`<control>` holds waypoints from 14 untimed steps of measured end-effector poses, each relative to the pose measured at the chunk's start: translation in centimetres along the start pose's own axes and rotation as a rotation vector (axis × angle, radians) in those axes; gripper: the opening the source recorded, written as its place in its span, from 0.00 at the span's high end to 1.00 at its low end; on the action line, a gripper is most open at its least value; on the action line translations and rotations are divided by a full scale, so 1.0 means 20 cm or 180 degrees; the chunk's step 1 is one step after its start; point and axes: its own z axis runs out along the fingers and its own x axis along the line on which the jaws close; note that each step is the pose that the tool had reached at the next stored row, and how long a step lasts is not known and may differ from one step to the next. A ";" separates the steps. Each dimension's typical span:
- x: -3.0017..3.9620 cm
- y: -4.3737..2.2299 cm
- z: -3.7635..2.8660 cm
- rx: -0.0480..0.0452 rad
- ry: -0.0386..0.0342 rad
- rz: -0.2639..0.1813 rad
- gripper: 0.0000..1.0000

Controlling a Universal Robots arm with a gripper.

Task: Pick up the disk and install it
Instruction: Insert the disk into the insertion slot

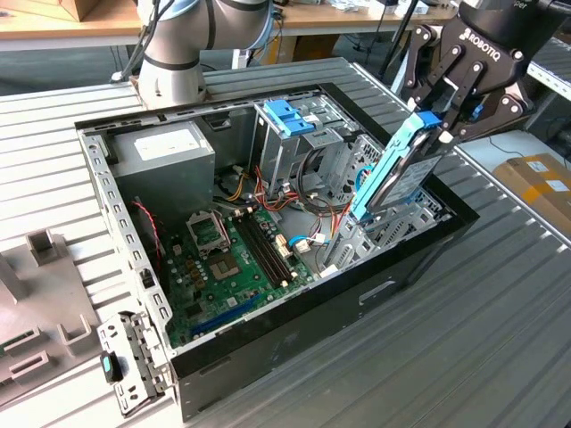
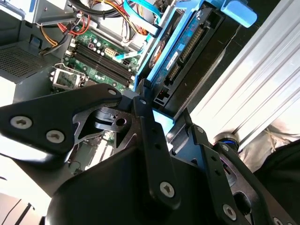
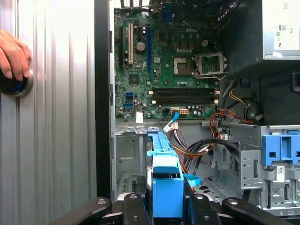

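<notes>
The disk [image 1: 397, 174] is a grey drive in a light-blue carrier frame. It stands on edge, tilted, with its lower end down inside the open computer case [image 1: 294, 308] at the exterior view's right. My gripper [image 1: 437, 125] is shut on its upper end. In the second wrist view the black fingers [image 2: 150, 131] clamp the disk [image 2: 183, 51] from both sides. The first wrist view looks down along the blue frame [image 3: 164, 183] toward the case floor.
The tall grey drive cage with a blue bracket [image 1: 290, 116] stands just beside the disk. Loose cables [image 1: 312, 241], the motherboard [image 1: 232, 259] and the power supply [image 1: 165, 156] fill the case. A hand [image 3: 14, 54] rests on a round knob outside it.
</notes>
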 end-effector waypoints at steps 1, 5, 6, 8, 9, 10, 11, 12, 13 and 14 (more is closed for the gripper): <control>0.000 -0.002 0.002 0.0000 0.0000 0.0000 0.63; 0.000 -0.010 0.019 -0.0001 0.0001 0.0000 0.63; 0.000 -0.010 0.022 -0.0001 0.0000 0.0000 0.63; 0.001 -0.010 0.030 -0.0001 0.0001 0.0000 0.63; 0.001 -0.010 0.032 -0.0001 0.0002 0.0000 0.63; 0.001 -0.010 0.035 -0.0001 0.0002 0.0000 0.63; 0.001 -0.010 0.039 -0.0001 0.0001 0.0000 0.63; 0.002 -0.010 0.041 -0.0001 0.0002 0.0000 0.63; 0.002 -0.010 0.045 -0.0001 0.0002 0.0000 0.63; 0.002 -0.010 0.047 -0.0001 0.0002 0.0000 0.63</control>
